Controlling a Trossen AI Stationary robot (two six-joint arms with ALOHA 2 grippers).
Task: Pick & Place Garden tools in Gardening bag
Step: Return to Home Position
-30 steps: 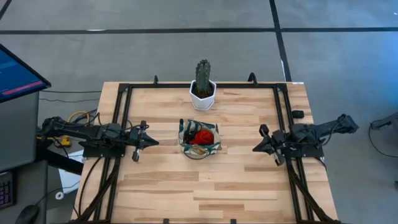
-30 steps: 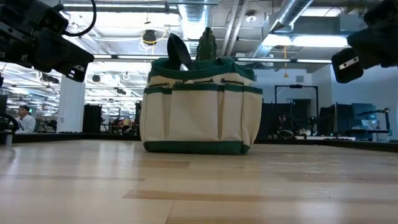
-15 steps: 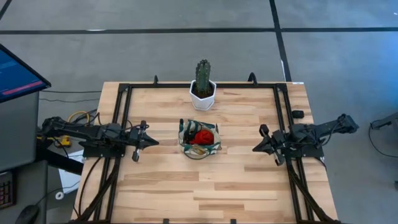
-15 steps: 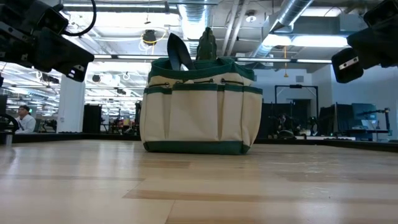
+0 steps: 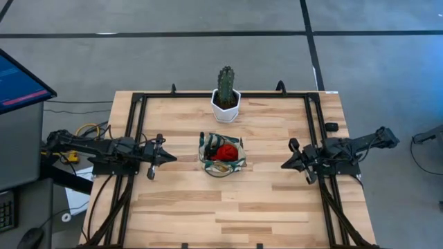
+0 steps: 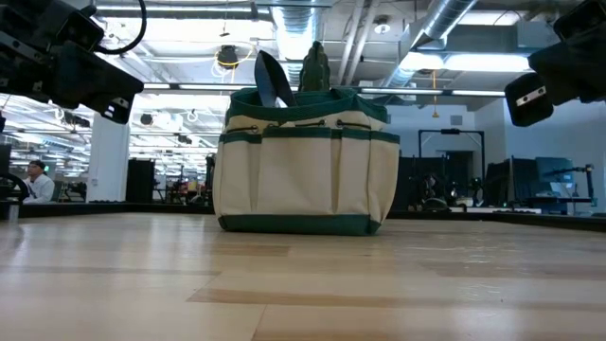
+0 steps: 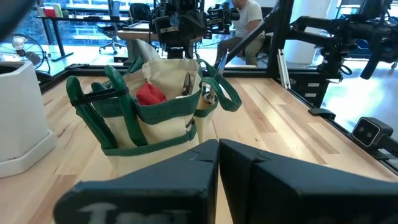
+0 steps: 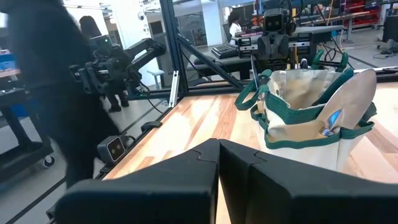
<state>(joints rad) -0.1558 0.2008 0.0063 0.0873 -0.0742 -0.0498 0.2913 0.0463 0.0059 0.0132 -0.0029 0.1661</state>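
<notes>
Left gripper (image 5: 172, 158) clenched, empty, near the table's (image 5: 277, 200) left edge, right gripper (image 5: 283, 166) likewise clenched and empty near its right edge, gardening bag (image 6: 303, 175) upright at centre, garden tools (image 5: 225, 152) inside

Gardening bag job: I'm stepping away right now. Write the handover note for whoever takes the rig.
The left tool is shut and empty, above the table's left side, pointing at the bag.
The right tool is shut and empty, above the right side, also pointing at the bag.
The gardening bag stands upright mid-table, apart from the cactus in its white pot at the far edge.
A bulky red cloth-like thing lies inside it. A trowel blade sticks out of the top. A metal blade seems to stand in an outer pocket.
Done: no garden tool shows loose on the table.
Left: probably nothing, both arms are already drawn back.
</notes>
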